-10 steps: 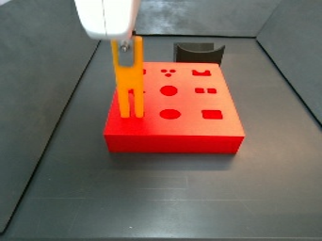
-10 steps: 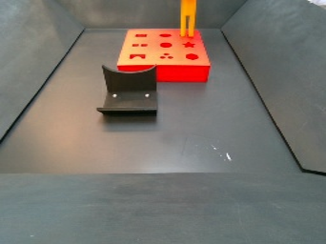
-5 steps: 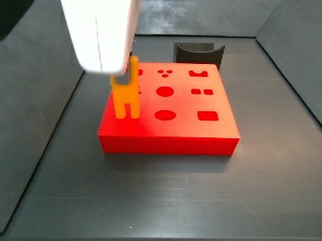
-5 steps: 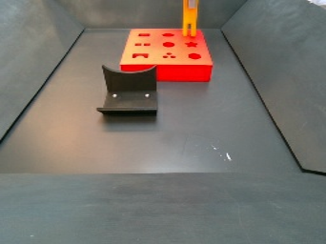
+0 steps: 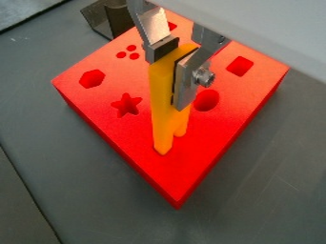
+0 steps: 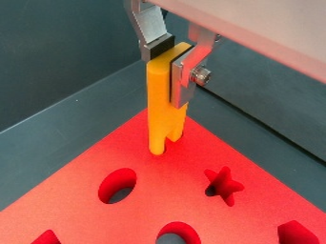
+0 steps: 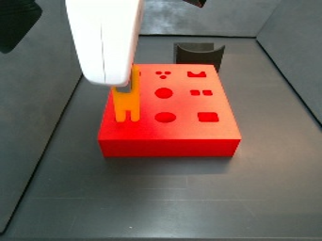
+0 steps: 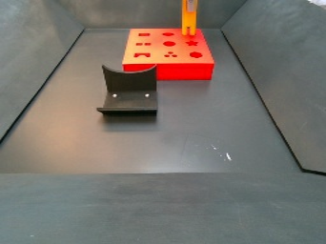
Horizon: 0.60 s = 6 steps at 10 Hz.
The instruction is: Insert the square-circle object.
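The square-circle object, a long orange-yellow bar (image 5: 167, 105), stands upright in my gripper (image 5: 176, 62), which is shut on its upper part. Its two-pronged lower end rests at the top of the flat red block (image 5: 114, 124), near one corner; I cannot tell whether the prongs are in a hole. Another wrist view shows the bar (image 6: 163, 105) over the block's corner (image 6: 140, 191). In a side view the gripper (image 7: 123, 80) hides the upper part of the bar (image 7: 126, 104) at the block's (image 7: 170, 132) left side. The bar (image 8: 189, 16) and block (image 8: 166, 59) also show far back.
The block's top has star (image 5: 125, 105), circle (image 5: 204, 100), hexagon (image 5: 91, 79) and square (image 5: 238, 65) holes. The dark fixture (image 8: 128, 91) stands on the floor apart from the block, also seen behind it (image 7: 198, 52). Grey walls enclose the dark floor.
My gripper has moved down with the bar; less of the bar shows below the gripper and its prongs now sit at the block's top.
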Motion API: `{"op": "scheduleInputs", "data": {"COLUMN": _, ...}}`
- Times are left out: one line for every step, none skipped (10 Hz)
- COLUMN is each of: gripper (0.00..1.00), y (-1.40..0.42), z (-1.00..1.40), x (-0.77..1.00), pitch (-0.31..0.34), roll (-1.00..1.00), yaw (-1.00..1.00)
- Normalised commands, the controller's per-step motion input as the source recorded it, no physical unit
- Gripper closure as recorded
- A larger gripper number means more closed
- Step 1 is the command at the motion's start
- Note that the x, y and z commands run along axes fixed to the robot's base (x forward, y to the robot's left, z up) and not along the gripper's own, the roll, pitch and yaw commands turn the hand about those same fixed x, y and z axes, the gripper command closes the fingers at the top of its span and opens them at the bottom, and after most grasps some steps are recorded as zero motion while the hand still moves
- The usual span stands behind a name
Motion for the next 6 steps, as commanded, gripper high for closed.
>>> {"op": "scheduleInputs", "data": {"gripper": 1.00, "y": 0.12, "z": -0.64, "x": -0.01, "pitch": -0.026, "roll": -0.27, "yaw": 0.00}}
{"op": "scheduleInputs", "data": {"gripper": 1.00, "y": 0.20, "z": -0.74, "x": 0.00, "pitch": -0.044, "roll": -0.09, "yaw": -0.08}}
{"op": "scheduleInputs", "data": {"gripper": 1.00, "y": 0.03, "z": -0.85, "x": 0.00, "pitch": -0.166, "roll": -0.02, "yaw": -0.18}}
{"op": "scheduleInputs", "data": {"gripper": 1.00, "y": -0.04, "z": -0.65, "x": 0.00, "pitch": -0.199, "roll": 0.01, "yaw": -0.12}}
{"op": "scheduleInputs", "data": {"gripper": 1.00, "y": 0.00, "z": 0.00, "x": 0.00, "pitch": 0.000, "roll": 0.01, "yaw": 0.00}}
{"op": "scheduleInputs", "data": {"gripper": 1.00, "y": 0.01, "z": 0.00, "x": 0.00, "pitch": 0.000, "roll": 0.05, "yaw": 0.00}}
